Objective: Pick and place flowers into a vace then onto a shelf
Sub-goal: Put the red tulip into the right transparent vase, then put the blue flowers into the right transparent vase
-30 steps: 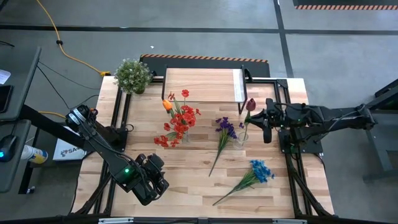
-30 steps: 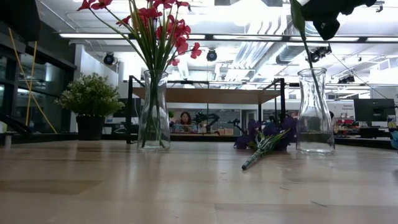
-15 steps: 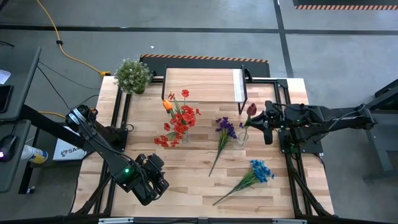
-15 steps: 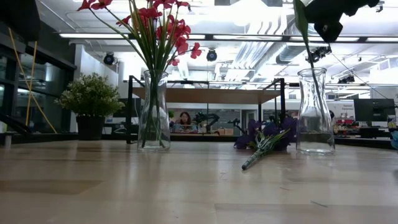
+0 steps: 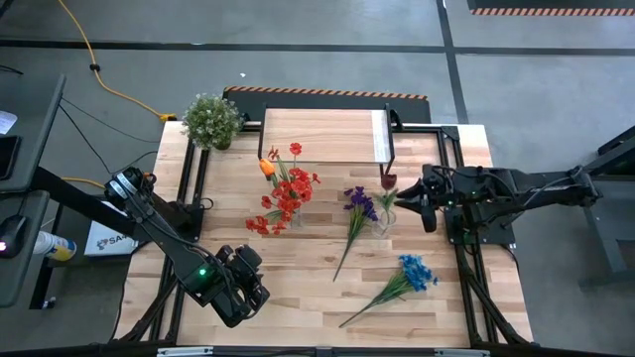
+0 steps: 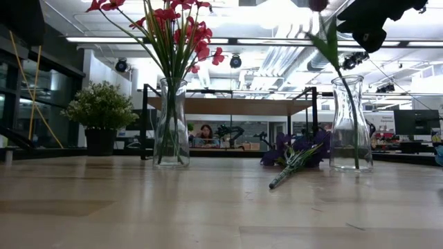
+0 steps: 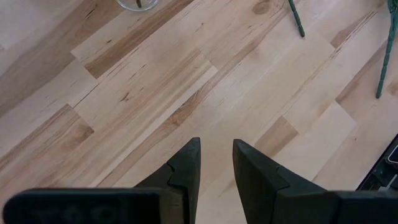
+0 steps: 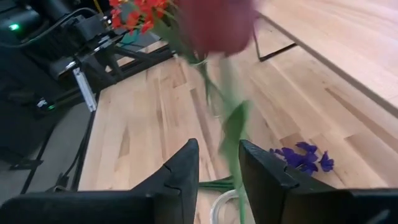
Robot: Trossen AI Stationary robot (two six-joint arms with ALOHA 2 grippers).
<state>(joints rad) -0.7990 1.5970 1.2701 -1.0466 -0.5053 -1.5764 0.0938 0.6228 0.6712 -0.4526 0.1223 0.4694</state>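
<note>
the right gripper (image 8: 216, 163), fingers spread, hangs just above the clear vase (image 6: 349, 124) where the rosebud (image 5: 388, 181) stands (left gripper (image 7: 216, 165) fingers slightly parted over bare tabletop (image 7: 143, 87)).

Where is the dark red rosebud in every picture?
High view: the rosebud is right of centre, near the shelf's white end.
Low view: at the top edge, right side, above the clear vase that holds its stem.
Left wrist view: not in it.
Right wrist view: a big red blur at the top middle.
Shared landmark: the purple bunch lying beside that vase.
</note>
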